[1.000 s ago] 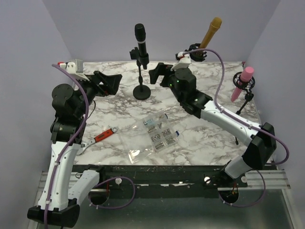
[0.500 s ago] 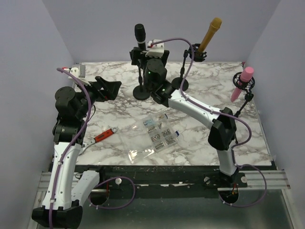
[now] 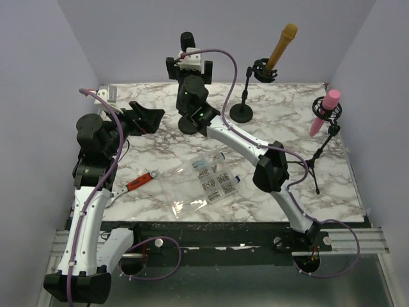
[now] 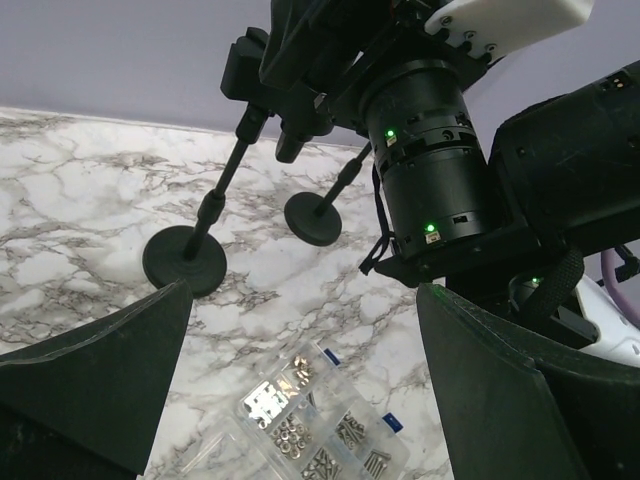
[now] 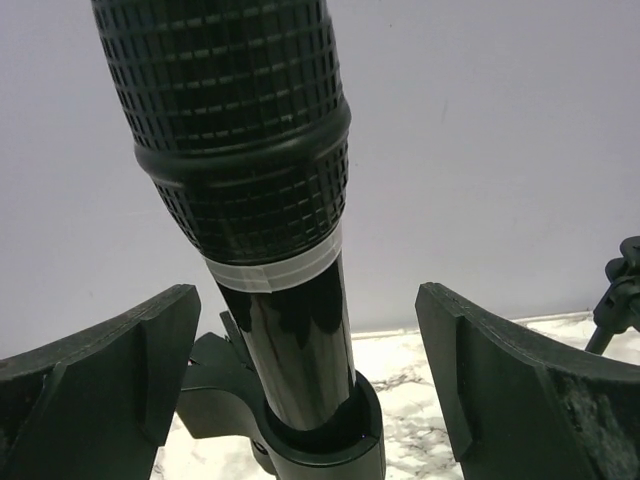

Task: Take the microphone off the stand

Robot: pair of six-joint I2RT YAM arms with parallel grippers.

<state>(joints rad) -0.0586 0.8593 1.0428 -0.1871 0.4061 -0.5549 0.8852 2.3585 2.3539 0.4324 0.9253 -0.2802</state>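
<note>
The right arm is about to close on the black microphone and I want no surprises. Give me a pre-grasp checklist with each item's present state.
1. Black mesh-headed microphone between the right gripper and its fingers: ok, roughly centred.
2. Those fingers open, gaps on both sides of the shaft: ok.
3. Microphone seated in the stand's black clip: ok.
4. Stand's round black base flat on the white marble table: ok.
5. Stand braced against the pull: not ok; the left gripper hangs open, apart from it.
6. Right arm's purple cable clear of the gold microphone's stand: cannot tell.
</note>
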